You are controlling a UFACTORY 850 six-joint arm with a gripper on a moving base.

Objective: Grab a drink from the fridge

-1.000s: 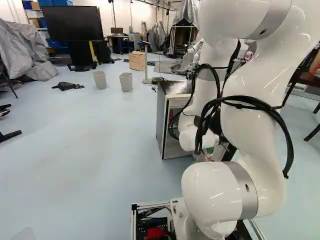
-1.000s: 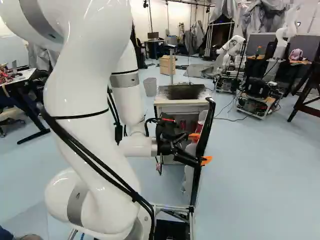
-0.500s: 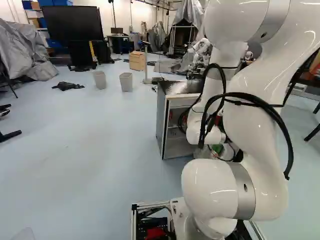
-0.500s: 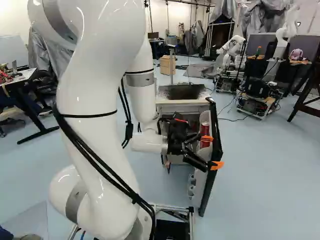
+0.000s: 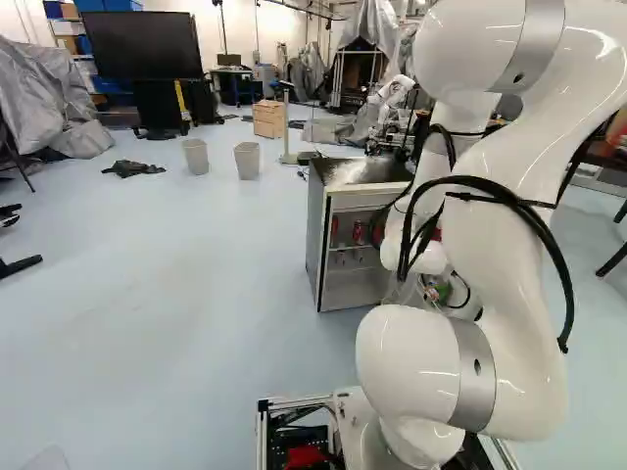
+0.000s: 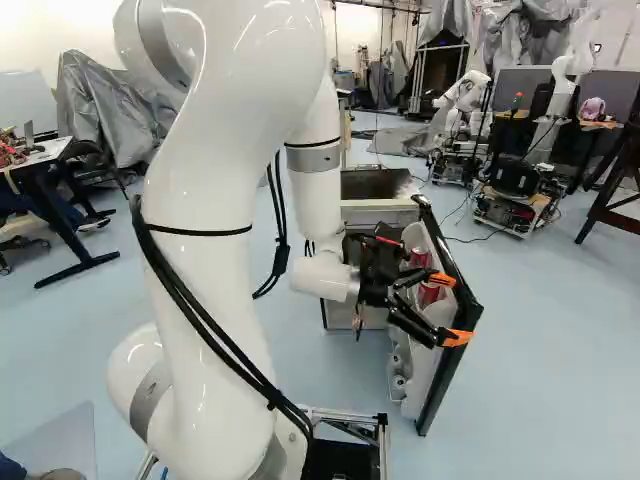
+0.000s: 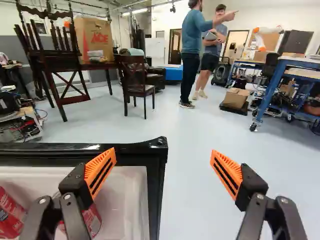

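Drink cans [image 7: 92, 219], red, sit against the inner side of the open fridge door [image 6: 451, 370]. The white arm [image 6: 215, 180] bends down to that door, its gripper [image 6: 454, 309] empty, fingers spread wide either side of the door's edge.

The arm [image 6: 200, 290] is white with grey bands, the gripper [image 6: 448, 308] black, its pads [image 7: 101, 169] orange with black stripes. The cans [image 7: 9, 211] are red, the door [image 7: 156, 185] black-framed and white inside, the fridge's side [image 5: 318, 235] grey, the floor [image 5: 147, 323] pale blue.
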